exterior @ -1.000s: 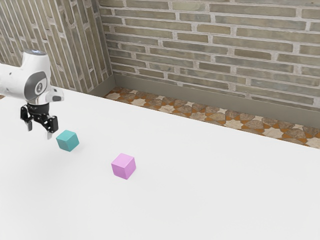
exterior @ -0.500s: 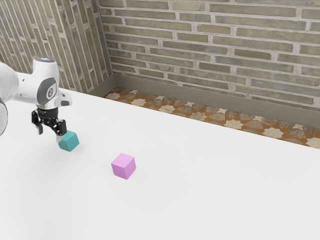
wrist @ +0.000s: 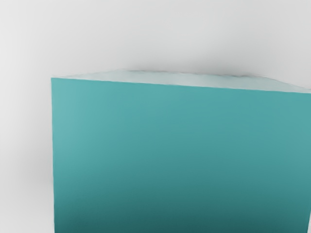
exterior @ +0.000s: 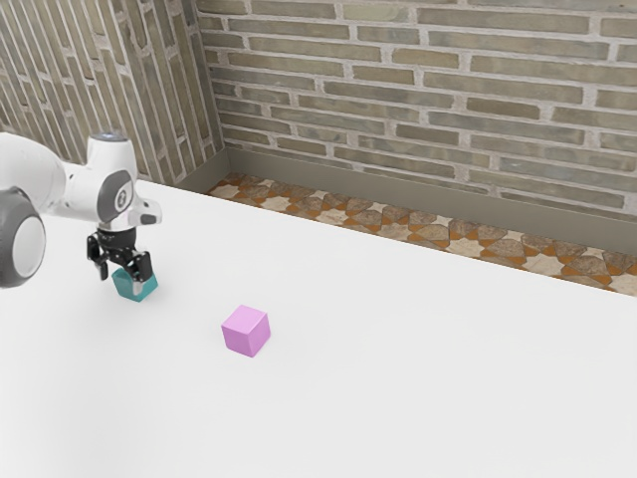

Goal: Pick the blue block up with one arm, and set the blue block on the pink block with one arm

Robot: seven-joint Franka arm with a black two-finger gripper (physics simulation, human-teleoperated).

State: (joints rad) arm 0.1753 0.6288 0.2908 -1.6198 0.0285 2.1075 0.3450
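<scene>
**Inspector:** Exterior view first. Where is the gripper (exterior: 121, 273)?

**Assistant:** Low at the exterior view's left, at the end of the white arm (exterior: 60, 189). It points straight down at the table (exterior: 398, 388).

**Inspector:** Its state?

**Assistant:** Spread. The two black fingers stand apart, one on each side of the blue block (exterior: 137, 289). I see no clamp on the block's faces, so I record it as not gripping.

**Inspector:** The block itself?

**Assistant:** More teal than blue. It sits flat on the table, between and under the fingers. Its upper part is hidden by the hand; the lower corner and one side face show.

**Inspector:** The pink block (exterior: 246, 331)?

**Assistant:** On the table, toward the exterior view's right of the blue block and nearer the camera. The two blocks are apart, with bare white surface between them. Nothing rests on the pink one.

**Inspector:** Surroundings?

**Assistant:** A brick wall (exterior: 418, 90) behind, and a strip of patterned floor (exterior: 418, 224) along the table's far edge.

**Inspector:** Wrist view.

**Assistant:** The blue block (wrist: 180, 155) lies directly under the hand, very close. One broad teal face is toward the camera, and a thin paler sliver of another face shows along its far edge. Beyond and beside it is white table (wrist: 146, 34), with a soft shadow at the block's far edge.

**Inspector:** Any tilt?

**Assistant:** None seen. The edges run straight.
</scene>
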